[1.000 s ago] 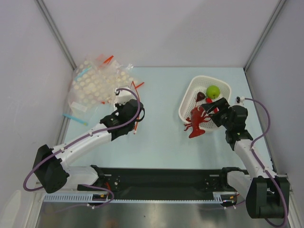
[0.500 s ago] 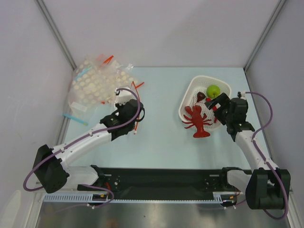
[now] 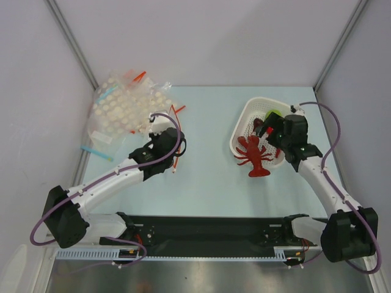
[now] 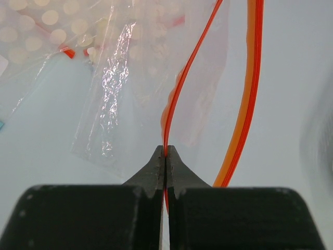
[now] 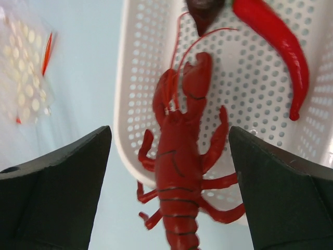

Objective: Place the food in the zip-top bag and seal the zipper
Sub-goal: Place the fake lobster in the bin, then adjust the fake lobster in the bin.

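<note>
The red lobster (image 3: pixel 253 157) lies across the near rim of the white basket (image 3: pixel 244 119), claws inside and tail out over the table. In the right wrist view the lobster (image 5: pixel 179 172) lies between and below my open right gripper's (image 5: pixel 169 133) fingers, untouched. My right gripper (image 3: pixel 272 132) hovers over the basket. My left gripper (image 4: pixel 165 152) is shut on the red zipper (image 4: pixel 179 88) of the clear bag (image 4: pixel 130 104). From above, my left gripper (image 3: pixel 160 130) sits at the near edge of the bag pile. A second orange strip (image 4: pixel 248 99) curves to the right.
The basket (image 5: pixel 125 104) also holds a red chili (image 5: pixel 276 41), a dark fruit (image 5: pixel 204 13) and a green fruit (image 3: pixel 273 114). Dotted bags (image 3: pixel 122 110) and a blue-strip bag (image 3: pixel 98 151) lie at the far left. Walls close the sides.
My right gripper has let go of the lobster and turned above the basket. The lobster settled flat on the rim. The left arm has not moved.
</note>
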`<state>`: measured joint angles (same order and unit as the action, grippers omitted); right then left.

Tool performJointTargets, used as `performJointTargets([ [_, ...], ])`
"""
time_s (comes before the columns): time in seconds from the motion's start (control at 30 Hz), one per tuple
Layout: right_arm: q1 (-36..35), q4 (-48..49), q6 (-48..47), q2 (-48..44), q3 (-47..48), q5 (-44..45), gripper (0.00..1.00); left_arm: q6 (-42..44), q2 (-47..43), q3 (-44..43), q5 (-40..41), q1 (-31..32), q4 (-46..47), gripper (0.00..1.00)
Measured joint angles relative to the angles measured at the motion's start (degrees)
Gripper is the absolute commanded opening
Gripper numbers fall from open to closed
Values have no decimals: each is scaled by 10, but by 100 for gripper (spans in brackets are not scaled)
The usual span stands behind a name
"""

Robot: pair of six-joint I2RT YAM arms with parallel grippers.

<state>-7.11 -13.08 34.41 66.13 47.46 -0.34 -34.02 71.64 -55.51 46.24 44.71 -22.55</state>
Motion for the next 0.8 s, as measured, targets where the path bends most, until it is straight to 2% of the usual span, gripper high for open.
performJointTargets([
  [0.2, -87, -35, -77, 8, 60, 73, 97, 1, 2, 0, -2, 0, 0, 0],
  [0.4, -137, -102, -123, 89, 137, 134, 98, 6, 4, 0, -4, 0, 1, 0],
  [0.63, -205, -193, -162, 173, 188, 183, 98, 6, 4, 0, -5, 0, 1, 0],
  [0.8, -226, -254, -170, 231, 218, 215, 97, 7, 4, 0, -5, 0, 1, 0],
])
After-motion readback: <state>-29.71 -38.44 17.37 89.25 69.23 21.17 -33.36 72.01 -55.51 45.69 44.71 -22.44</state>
